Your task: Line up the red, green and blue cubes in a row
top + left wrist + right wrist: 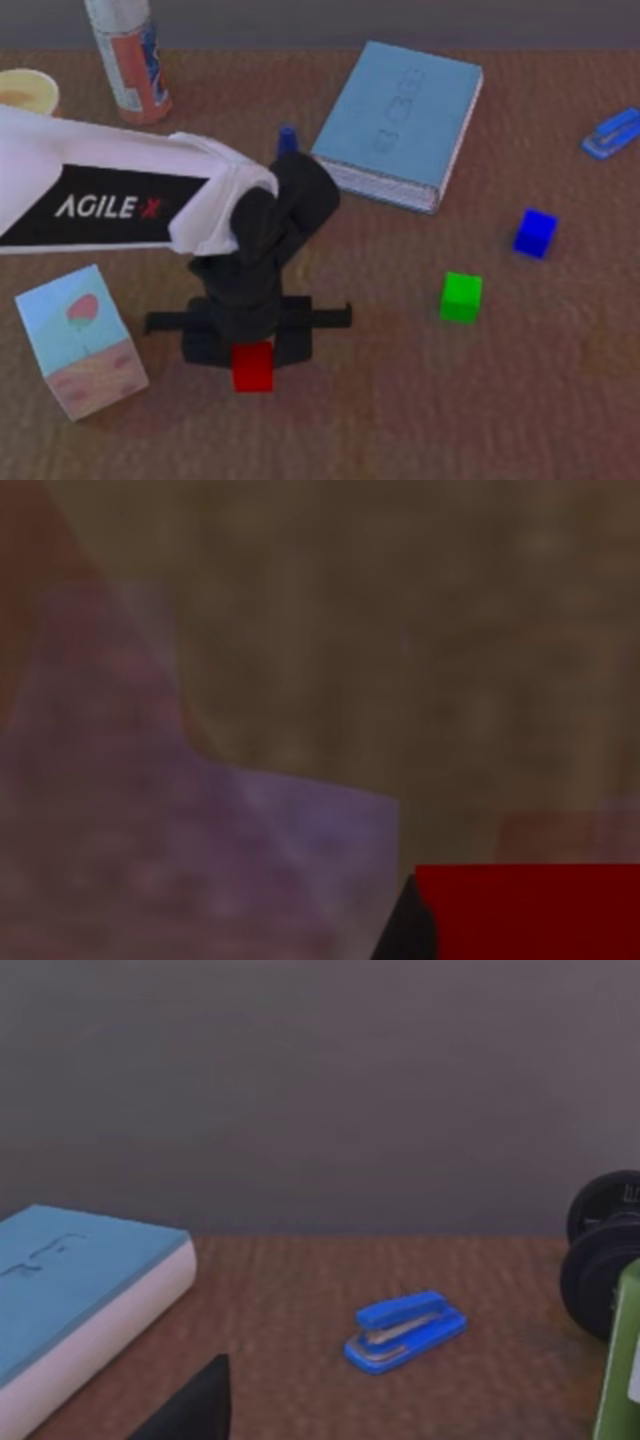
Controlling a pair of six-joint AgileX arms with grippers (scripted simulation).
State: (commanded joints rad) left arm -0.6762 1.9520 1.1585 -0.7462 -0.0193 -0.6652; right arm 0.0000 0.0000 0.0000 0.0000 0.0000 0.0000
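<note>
Left gripper sits at lower centre of the top view, jaws closed on the red cube; green cube rests on the counter right of centre; blue cube lies further right, apart from it; right gripper's jaw state: cannot tell.

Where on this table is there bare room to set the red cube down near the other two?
Bare table runs along the front edge from the red cube, at the left gripper, across to below the green cube and blue cube. The gap between red and green is open too. The back is crowded: book, stapler, bottle.
</note>
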